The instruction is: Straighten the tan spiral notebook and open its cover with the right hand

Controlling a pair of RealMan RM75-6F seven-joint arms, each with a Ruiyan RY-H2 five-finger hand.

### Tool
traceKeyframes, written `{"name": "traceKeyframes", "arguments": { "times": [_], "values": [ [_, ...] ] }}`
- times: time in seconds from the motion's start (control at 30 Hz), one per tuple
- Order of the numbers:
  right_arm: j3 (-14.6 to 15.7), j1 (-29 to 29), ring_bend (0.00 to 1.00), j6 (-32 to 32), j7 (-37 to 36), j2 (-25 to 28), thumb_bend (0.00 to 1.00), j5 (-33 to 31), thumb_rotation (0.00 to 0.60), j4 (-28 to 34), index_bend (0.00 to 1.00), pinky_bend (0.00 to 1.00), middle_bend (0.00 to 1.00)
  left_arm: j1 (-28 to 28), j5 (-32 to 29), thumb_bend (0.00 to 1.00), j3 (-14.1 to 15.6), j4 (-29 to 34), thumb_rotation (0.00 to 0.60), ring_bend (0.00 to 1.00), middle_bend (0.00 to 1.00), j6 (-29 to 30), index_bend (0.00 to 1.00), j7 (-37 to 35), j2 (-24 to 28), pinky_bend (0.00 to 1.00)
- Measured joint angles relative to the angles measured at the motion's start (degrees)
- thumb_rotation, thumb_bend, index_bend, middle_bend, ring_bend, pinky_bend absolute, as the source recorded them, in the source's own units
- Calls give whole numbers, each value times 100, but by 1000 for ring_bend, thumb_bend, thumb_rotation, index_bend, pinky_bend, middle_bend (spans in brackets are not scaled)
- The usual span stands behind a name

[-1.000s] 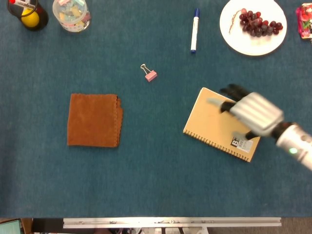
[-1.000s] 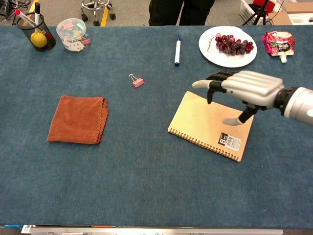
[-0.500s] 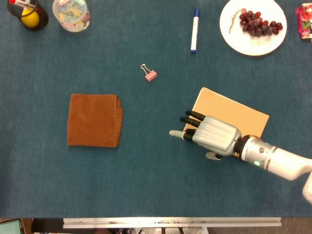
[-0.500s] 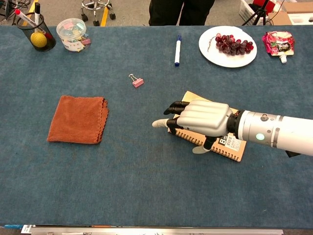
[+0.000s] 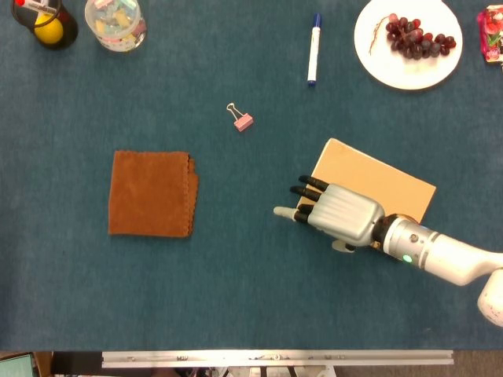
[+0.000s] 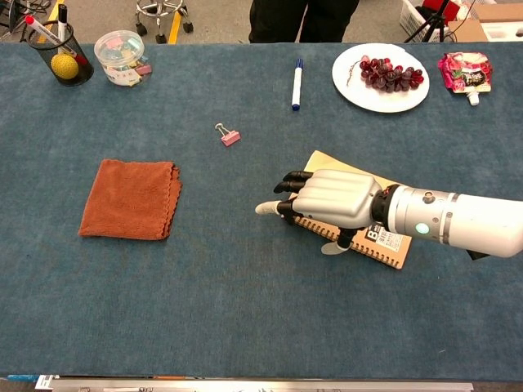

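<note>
- Plate (image 5: 369, 47), far right corner of worktop: grapes (image 5: 413, 35).
- Jar (image 5: 115, 22), cup (image 5: 47, 23), far left corner.
- Notebook (image 5: 381, 182), right of centre: tan, skewed, closed.
- Right hand (image 5: 338, 216) over its spiral edge, fingers apart, gripping nothing.

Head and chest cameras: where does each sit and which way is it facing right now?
Head view: overhead, looking straight down at the table; shows the right hand and forearm over the tan spiral notebook.
Chest view: lower, at the near edge, angled forward across the table to the floor beyond; same right hand.
Both share notebook, brown cloth, grape plate.
</note>
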State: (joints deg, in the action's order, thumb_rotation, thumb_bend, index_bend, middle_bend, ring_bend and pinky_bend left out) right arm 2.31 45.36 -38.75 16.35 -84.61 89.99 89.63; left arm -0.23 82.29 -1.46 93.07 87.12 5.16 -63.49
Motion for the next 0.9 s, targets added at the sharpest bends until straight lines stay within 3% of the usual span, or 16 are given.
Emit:
{"name": "traceKeyframes", "arguments": {
  "times": [0.37,0.73,0.9],
  "values": [
    [-194,-110,66,-170,173,55,172,-676,600,-229,0,23,372,-13,39,489,7,-68,600,26,123,-41,130,-50,-34,53],
    [-370,-488,65,-615,-205,646,170,-1371,600,-465,0,23,371,-74,57,489,3,-28,600,26,123,-133,130,35,-55,53],
    [-290,-646,48,-976,-535,935,47,-947,600,-532,0,23,241,-103,96,489,1,52,600,25,123,-139,130,141,-49,53]
  ]
}}
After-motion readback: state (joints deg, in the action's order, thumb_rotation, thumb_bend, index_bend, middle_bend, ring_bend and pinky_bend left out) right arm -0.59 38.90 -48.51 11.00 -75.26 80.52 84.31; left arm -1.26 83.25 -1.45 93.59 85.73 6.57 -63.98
